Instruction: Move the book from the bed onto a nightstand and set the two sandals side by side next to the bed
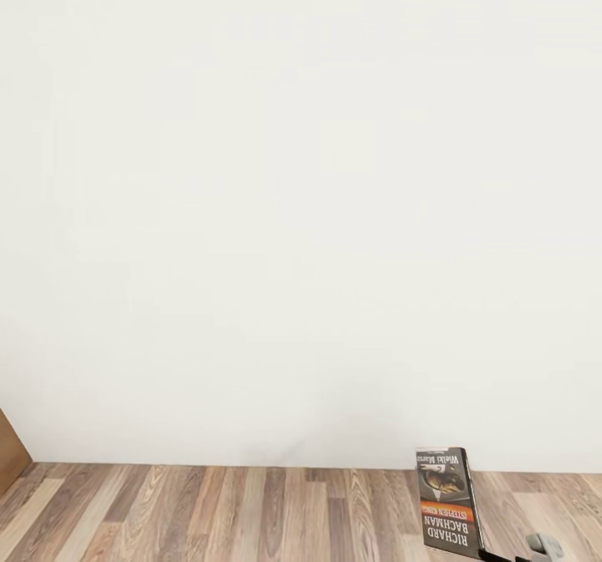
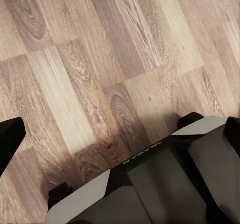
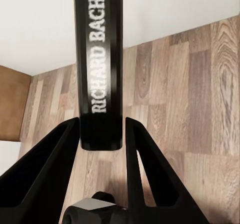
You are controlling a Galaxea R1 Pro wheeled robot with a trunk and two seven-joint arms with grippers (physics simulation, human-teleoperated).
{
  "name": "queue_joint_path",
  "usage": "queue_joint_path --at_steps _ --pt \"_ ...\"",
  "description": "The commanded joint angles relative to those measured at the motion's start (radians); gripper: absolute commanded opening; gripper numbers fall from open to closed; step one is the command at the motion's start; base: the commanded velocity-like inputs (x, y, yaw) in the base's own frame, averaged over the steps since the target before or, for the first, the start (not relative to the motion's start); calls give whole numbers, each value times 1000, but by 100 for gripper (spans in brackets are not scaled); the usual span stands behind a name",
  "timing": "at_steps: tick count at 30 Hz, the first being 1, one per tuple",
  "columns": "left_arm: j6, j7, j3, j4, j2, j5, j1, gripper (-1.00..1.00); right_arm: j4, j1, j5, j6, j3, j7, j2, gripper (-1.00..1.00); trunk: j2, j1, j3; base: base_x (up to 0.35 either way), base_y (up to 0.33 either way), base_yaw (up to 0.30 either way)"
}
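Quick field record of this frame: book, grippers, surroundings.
book: the book is held upright, off the floor, cover text upside down in the head view
right gripper: right gripper shut on the book, jaws on either side of its spine end
left gripper: state cannot be told; left wrist view looks down at the wood floor and the robot base
surroundings: white wall, wood-plank floor, brown panel at the left edge

The right gripper is clamping the book by its lower end, its two black fingers pressing against either face, and is holding it upright. The left arm is pointing down, its dark wrist housing hanging above the floor.
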Motion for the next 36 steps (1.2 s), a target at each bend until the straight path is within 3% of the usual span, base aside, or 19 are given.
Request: queue_joint_path --at_steps 1,36 --pt "-4 -2 8 1 0 -11 -1 100 3 -2 -8 -3 5 4 1 -100 -2 1 -2 328 0 0" --pt "-5 -2 8 1 0 -11 -1 100 3 -2 -8 -3 5 5 0 -100 -2 1 -2 327 0 0"
